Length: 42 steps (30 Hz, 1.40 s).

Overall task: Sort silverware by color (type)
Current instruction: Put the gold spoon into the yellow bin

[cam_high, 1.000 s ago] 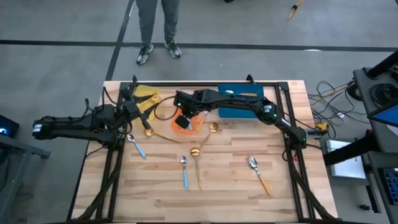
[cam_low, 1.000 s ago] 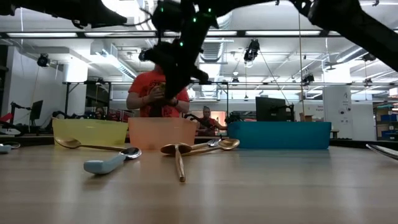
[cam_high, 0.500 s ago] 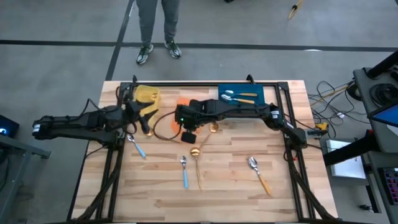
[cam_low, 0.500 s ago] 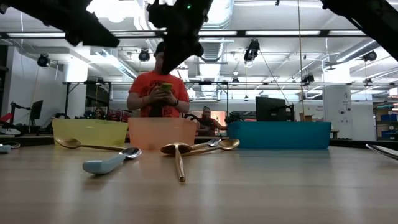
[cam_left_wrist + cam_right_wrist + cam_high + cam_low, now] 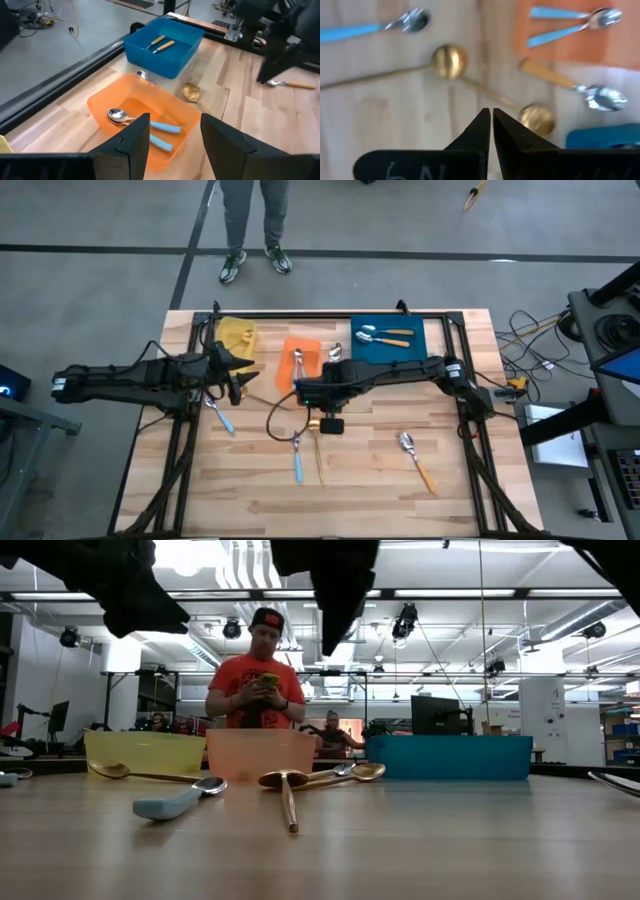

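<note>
Below the clenched right claw (image 5: 491, 116), thin all-gold spoons (image 5: 449, 61) lie touching; left claw (image 5: 171, 134) released.

Blue-handled spoons (image 5: 150, 131) lie in the orange bin (image 5: 100, 102), orange-handled spoons (image 5: 385, 336) in the blue bin (image 5: 412, 352), while gold spoons (image 5: 450, 62) and more lie loose on the table (image 5: 370, 490).

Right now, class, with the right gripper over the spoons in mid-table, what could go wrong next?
1. Two gold spoons lie touching under the shut right gripper; picking one may drag the other.
2. An orange-handled spoon lies close beside them and could get nudged.
3. The orange bin holds blue-handled spoons, so handle colour and bin colour may get confused.
</note>
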Motion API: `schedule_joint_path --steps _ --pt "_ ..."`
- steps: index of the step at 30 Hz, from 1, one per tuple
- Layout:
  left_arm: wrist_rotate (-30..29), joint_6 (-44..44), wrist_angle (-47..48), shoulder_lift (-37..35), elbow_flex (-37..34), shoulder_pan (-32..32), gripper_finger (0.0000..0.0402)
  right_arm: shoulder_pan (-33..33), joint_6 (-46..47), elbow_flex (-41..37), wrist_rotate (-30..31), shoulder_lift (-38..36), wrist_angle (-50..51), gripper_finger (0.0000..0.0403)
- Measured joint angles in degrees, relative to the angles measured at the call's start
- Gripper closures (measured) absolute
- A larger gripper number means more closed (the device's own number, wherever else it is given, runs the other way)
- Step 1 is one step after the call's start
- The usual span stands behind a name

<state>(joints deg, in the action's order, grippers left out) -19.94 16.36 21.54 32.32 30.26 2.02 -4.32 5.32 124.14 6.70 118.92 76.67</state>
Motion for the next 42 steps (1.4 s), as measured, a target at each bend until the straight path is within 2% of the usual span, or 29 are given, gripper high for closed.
schedule_joint_path --steps 4,7,18,25,32,38,42 --pt "0.2 1.5 0.0 0.4 0.0 -0.1 0.0244 -0.6 0.5 -6.3 -0.3 -3.7 -1.7 0.0390" --pt "2.8 2.3 0.0 1.0 0.0 -0.1 0.0244 -0.7 1.5 -12.4 -0.3 -7.5 -5.3 0.0390" --pt "10.8 8.9 0.0 5.4 -0.1 -1.0 0.0244 -0.8 2.2 -38.1 -0.8 -23.4 -29.1 0.0390" --pt "13.5 12.5 1.7 9.7 -0.1 -3.6 0.0244 -0.8 1.5 -50.9 -0.8 -30.8 -41.7 0.0390" --pt "13.6 7.4 8.0 16.6 -0.1 -3.9 0.0244 -0.8 0.8 -56.9 -0.8 -34.2 -48.0 0.0390" --pt "13.6 -0.5 8.1 23.9 -0.1 -3.9 0.0244 -0.8 -1.9 -57.5 -0.7 -34.5 -49.2 0.0390" --pt "13.4 -2.3 7.6 27.9 -0.1 -3.9 0.0244 -0.8 -3.1 -57.5 -0.7 -34.5 -50.8 0.0390"
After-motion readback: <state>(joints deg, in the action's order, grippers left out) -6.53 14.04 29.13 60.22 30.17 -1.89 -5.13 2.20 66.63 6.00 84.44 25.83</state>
